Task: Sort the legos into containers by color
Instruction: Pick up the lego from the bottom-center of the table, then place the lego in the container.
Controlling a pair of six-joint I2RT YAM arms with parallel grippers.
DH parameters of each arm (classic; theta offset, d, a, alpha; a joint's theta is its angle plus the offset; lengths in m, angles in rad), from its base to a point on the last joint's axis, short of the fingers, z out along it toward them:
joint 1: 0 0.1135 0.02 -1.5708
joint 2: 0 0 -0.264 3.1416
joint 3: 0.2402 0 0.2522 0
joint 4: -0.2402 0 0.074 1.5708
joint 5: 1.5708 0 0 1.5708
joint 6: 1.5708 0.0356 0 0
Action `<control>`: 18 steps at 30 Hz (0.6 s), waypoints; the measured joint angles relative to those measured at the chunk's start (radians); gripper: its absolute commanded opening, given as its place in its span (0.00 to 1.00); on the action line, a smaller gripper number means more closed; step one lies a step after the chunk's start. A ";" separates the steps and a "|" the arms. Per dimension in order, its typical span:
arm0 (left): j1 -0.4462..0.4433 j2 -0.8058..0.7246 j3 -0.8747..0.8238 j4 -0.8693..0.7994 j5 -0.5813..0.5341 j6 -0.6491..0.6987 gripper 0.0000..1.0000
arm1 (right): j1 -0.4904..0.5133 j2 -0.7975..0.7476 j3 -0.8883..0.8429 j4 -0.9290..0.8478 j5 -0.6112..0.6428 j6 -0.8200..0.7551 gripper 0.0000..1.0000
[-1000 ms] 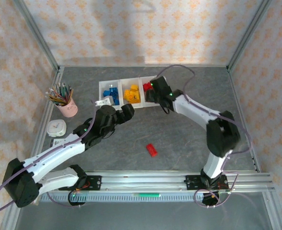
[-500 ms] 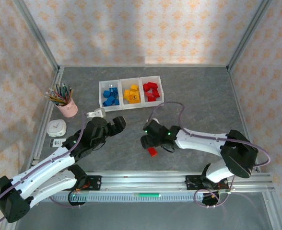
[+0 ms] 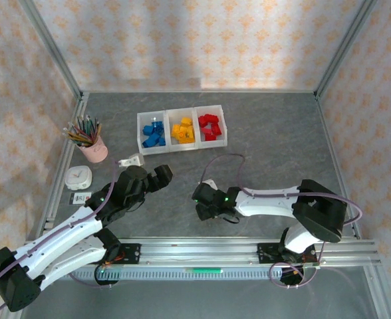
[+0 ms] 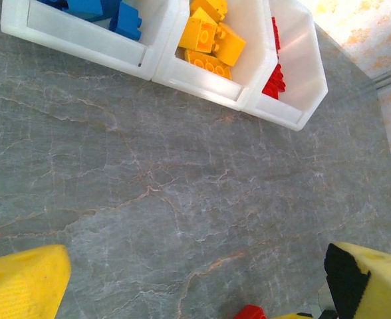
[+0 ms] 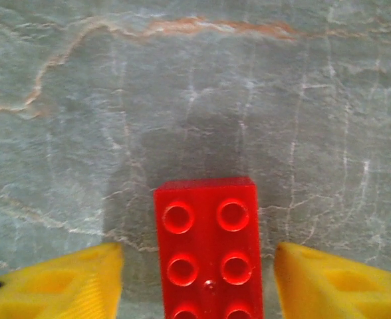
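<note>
Between my right fingers [image 5: 59,282] a red two-stud-wide lego brick [image 5: 207,246] lies flat on the grey table [image 5: 195,80], studs up, with a gap either side: the jaws stand partly open astride its long sides, touching nothing, placed, I judge, to pinch its narrow width. Well ahead of them sits the row of white bins [image 4: 202,90], whose red bin [image 4: 302,66] is where this brick belongs. My left gripper [image 4: 195,286] hangs wide and empty near the brick, leaving room.
</note>
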 measured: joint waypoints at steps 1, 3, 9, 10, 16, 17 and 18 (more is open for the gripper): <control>0.000 0.002 -0.001 0.000 0.000 -0.002 0.99 | 0.000 0.001 0.000 0.000 0.005 -0.001 0.47; 0.000 0.003 -0.004 0.003 0.000 -0.004 0.99 | 0.000 0.001 0.000 0.000 0.018 0.003 0.40; 0.000 0.021 -0.011 0.016 0.003 -0.010 0.99 | 0.000 0.001 0.004 0.000 0.042 -0.006 0.29; 0.000 0.024 -0.011 0.019 0.003 -0.011 0.99 | 0.000 0.001 0.007 -0.001 0.045 -0.008 0.28; 0.000 0.057 -0.010 0.035 0.004 -0.011 0.99 | -0.036 -0.029 0.085 -0.047 0.056 -0.027 0.29; 0.000 0.066 -0.007 0.039 0.004 -0.011 0.99 | -0.056 -0.040 0.108 -0.054 0.056 -0.032 0.29; 0.000 0.077 -0.002 0.044 0.005 -0.011 0.99 | -0.078 -0.050 0.129 -0.054 0.055 -0.037 0.29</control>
